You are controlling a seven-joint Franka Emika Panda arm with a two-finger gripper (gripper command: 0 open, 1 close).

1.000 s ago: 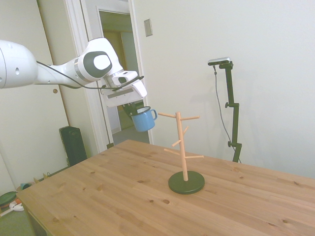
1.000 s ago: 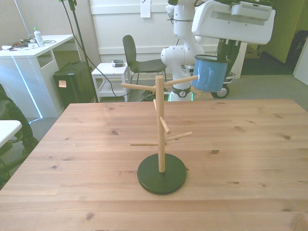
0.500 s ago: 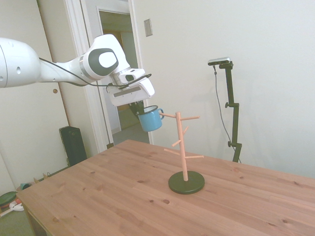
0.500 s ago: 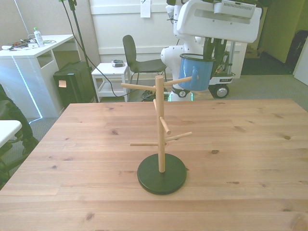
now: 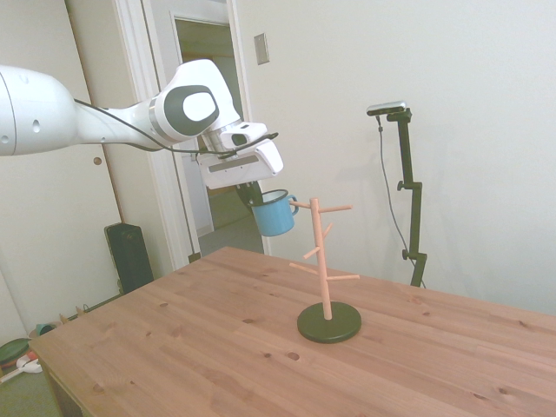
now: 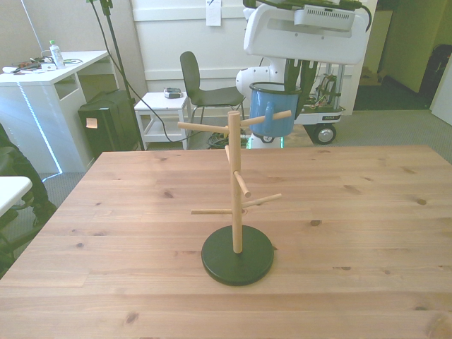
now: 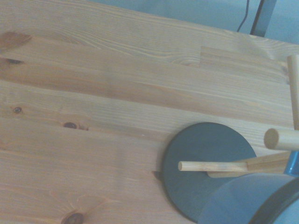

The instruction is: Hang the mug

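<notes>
Holding the mug (image 5: 275,215) by its rim, your claw (image 5: 254,195) has its fingers clamped on it high above the bench (image 5: 217,347), right beside the wooden peg stand (image 5: 325,261). In the side view the handle points at the upper peg (image 5: 298,205) and sits at its tip; whether the loop is threaded on yet, you cannot tell. The front view shows the mug behind a top peg, its body upright. Judging by that, pickup and carry are done. What is left for you: slide the handle along the peg, let the weight settle, open up and back away.
</notes>
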